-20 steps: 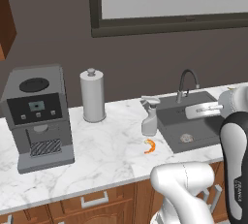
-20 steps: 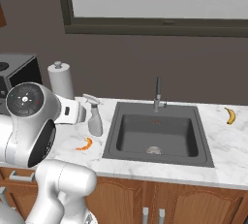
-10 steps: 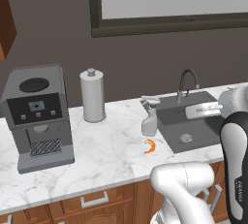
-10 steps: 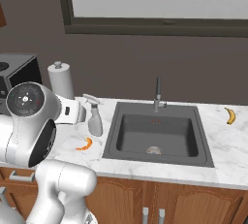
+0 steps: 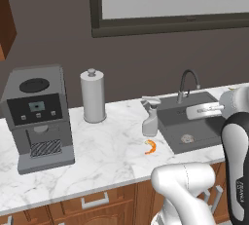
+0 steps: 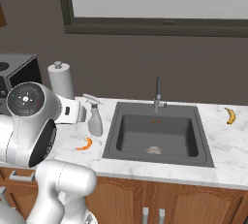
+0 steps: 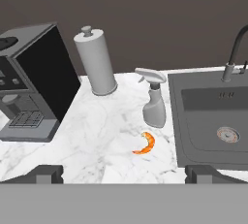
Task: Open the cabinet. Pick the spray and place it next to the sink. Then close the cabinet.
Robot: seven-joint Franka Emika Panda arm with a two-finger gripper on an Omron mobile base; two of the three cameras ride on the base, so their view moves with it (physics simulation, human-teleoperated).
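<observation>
Left base view: the spray [image 5: 150, 120] stands upright on the marble counter [image 5: 97, 156], just beside the sink [image 5: 192, 126] at its 9 o'clock edge.

Right base view: the spray [image 6: 94, 117] stands at the sink's [image 6: 157, 133] 9 o'clock.

Hand view: the claw [image 7: 123, 174] is spread wide and empty, touching nothing; the spray [image 7: 154, 100] is at its 12 o'clock, well apart.
</observation>
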